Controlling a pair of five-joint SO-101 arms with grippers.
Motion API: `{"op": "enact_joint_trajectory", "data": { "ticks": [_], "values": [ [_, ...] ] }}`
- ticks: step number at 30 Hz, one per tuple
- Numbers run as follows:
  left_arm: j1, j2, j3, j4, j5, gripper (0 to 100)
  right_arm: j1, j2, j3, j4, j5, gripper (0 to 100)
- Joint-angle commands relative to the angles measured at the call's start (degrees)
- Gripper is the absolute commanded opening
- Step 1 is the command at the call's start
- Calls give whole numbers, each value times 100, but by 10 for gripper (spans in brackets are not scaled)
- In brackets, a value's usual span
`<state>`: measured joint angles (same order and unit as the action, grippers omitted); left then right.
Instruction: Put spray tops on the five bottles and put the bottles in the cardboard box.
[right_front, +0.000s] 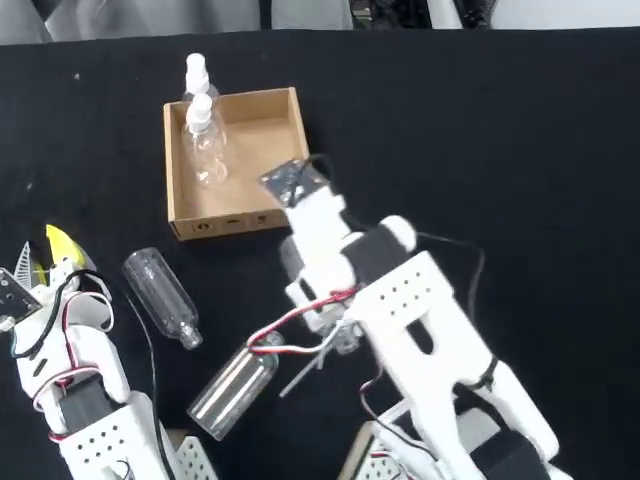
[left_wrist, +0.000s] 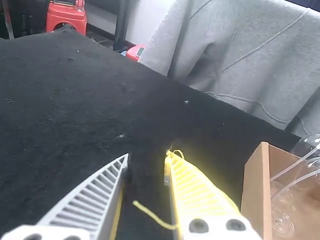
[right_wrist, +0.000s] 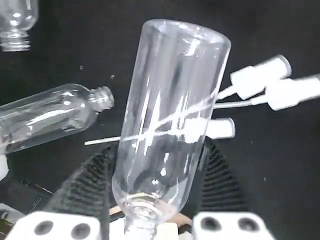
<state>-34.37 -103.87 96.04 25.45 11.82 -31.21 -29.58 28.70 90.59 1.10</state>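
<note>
My right gripper (right_wrist: 160, 150) is shut on a clear, topless bottle (right_wrist: 170, 100) held above the black table; in the high view this arm (right_front: 330, 250) stands just in front of the cardboard box (right_front: 300, 150). Three white spray tops (right_wrist: 260, 77) lie on the cloth under it. Two more topless bottles (right_front: 162, 297) (right_front: 235, 385) lie in front of the box. One bottle with a spray top (right_front: 205, 140) lies inside the box, and a second one (right_front: 197, 75) is at its far left corner. My left gripper (left_wrist: 147, 156) is open and empty at the near left, above bare cloth.
The box's side wall (left_wrist: 255, 190) rises well to the right of my left gripper's yellow finger (left_wrist: 195, 200). A grey cloth (left_wrist: 240, 50) hangs past the table's far edge. The black table surface (right_front: 520, 140) stretches right of the box.
</note>
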Motion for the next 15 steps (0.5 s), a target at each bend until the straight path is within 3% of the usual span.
{"op": "enact_joint_trajectory", "data": {
  "ticks": [1, 9, 15],
  "values": [
    [4, -44, 136, -132, -9, 109, 536, -365, -347, 97, -457, 82],
    [4, -35, 136, -132, -9, 109, 1547, -365, -347, 88, -2145, 80],
    [4, -35, 136, -132, -9, 109, 2391, -356, -347, 88, -2910, 78]
  ]
}}
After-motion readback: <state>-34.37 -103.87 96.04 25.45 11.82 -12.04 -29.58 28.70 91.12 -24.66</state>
